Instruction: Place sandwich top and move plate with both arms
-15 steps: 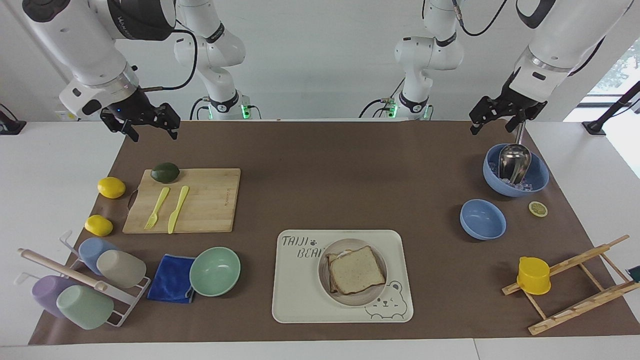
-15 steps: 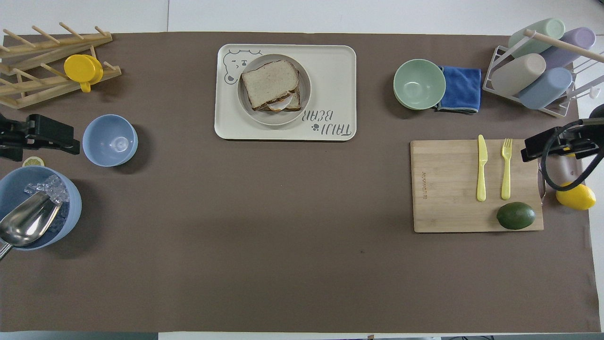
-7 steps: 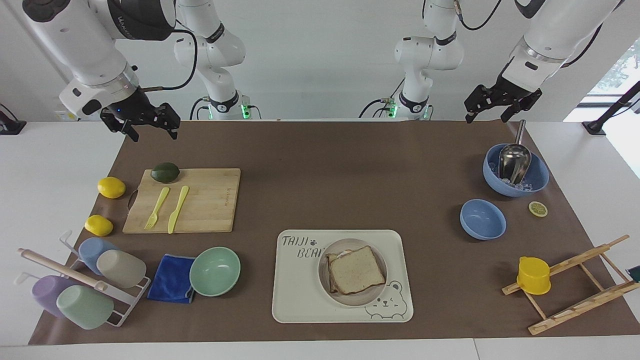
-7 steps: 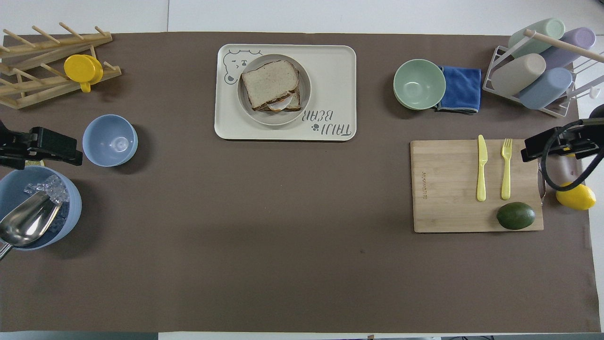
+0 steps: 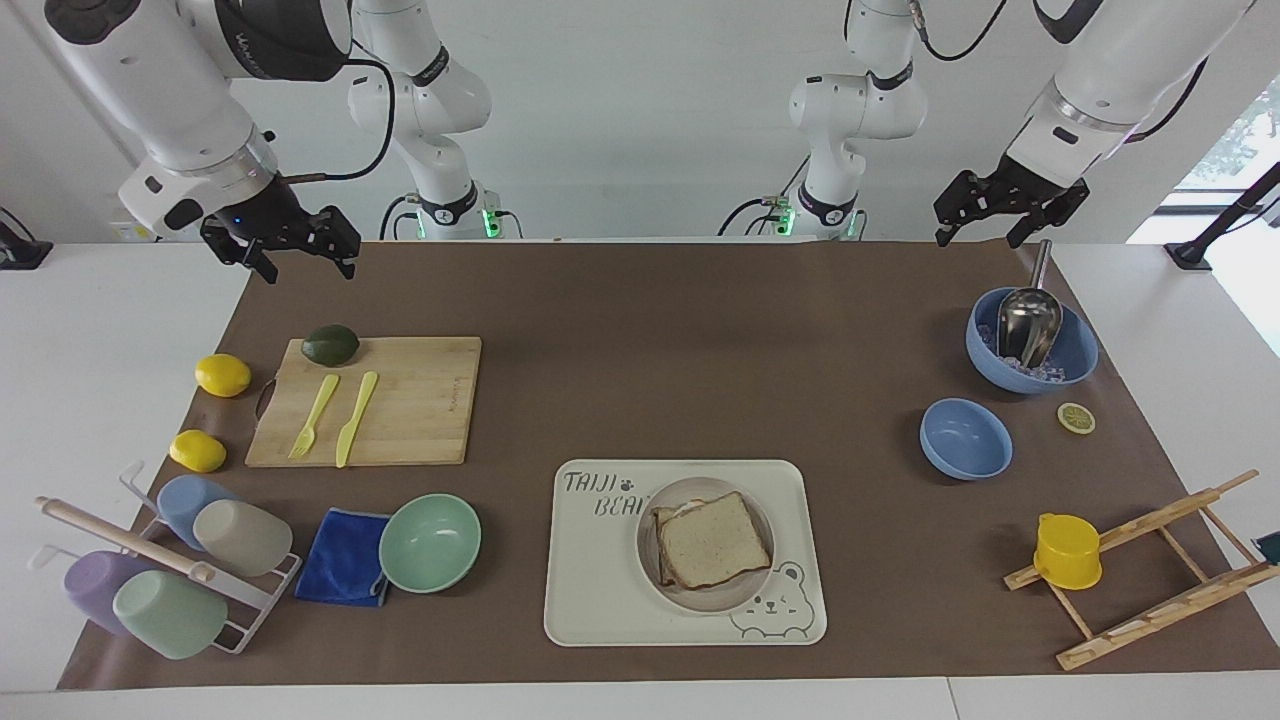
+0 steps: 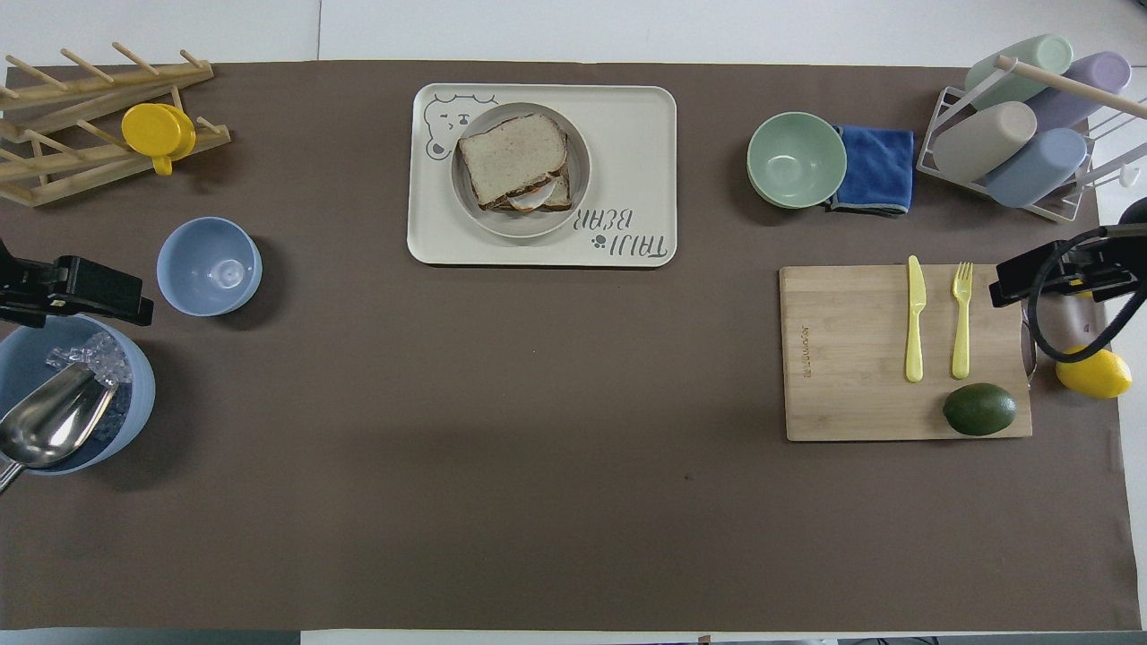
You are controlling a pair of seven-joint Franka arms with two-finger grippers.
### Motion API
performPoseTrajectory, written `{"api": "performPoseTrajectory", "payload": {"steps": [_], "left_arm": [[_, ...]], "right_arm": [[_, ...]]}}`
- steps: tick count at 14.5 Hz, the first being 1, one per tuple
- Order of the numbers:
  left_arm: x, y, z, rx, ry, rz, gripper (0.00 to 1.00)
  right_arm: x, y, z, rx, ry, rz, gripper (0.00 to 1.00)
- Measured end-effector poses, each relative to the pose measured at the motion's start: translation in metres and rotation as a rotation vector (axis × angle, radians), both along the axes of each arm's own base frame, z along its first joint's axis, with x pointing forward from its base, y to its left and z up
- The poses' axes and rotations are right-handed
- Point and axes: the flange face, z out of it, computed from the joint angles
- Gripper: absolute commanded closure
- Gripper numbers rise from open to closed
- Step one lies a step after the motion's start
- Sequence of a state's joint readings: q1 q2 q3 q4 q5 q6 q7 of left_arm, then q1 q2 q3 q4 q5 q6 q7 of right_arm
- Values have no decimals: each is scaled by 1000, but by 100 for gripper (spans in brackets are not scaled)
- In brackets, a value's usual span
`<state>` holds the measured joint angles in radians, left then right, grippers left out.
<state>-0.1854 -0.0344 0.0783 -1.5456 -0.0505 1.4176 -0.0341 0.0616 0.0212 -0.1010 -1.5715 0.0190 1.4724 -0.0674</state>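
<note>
The sandwich top (image 5: 716, 540), a pale speckled bread slice, lies on the egg toast on the round beige-grey plate (image 5: 722, 603). The plate stands on the bear-printed tray (image 5: 600, 600). In the overhead view the slice (image 6: 513, 158) and plate (image 6: 529, 226) sit mid-table, far from the robots. My left gripper (image 5: 976, 240) hangs open and empty in the air over the table edge by the blue ice bowl (image 5: 1030, 345). My right gripper (image 5: 310, 272) hangs open and empty over the mat's corner at the right arm's end. Both also show in the overhead view, left (image 6: 116, 296) and right (image 6: 1008, 288).
A metal scoop (image 5: 1028, 320) stands in the ice bowl, with a small blue bowl (image 5: 965, 438) and a lemon slice (image 5: 1076, 417) near it. A cutting board (image 5: 370, 400) holds an avocado, fork and knife. A mint-green bowl (image 5: 430, 542), blue cloth, cup rack, wooden rack and yellow cup stand along the edge farthest from the robots.
My left gripper has drawn back a little toward the robots. The right arm has not moved. The sandwich and plate are unchanged.
</note>
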Motion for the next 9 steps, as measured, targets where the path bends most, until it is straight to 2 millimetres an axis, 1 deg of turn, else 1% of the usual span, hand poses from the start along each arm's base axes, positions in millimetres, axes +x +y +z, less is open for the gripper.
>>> {"api": "performPoseTrajectory", "payload": {"steps": [2, 4, 9], "left_arm": [[4, -3, -5, 0, -21, -3, 0], [5, -1, -7, 12, -26, -2, 0], [5, -1, -8, 19, -27, -2, 0]], "right_arm": [[0, 0, 0, 0, 0, 0, 0], [0, 0, 0, 0, 0, 0, 0], [0, 0, 0, 0, 0, 0, 0]]}}
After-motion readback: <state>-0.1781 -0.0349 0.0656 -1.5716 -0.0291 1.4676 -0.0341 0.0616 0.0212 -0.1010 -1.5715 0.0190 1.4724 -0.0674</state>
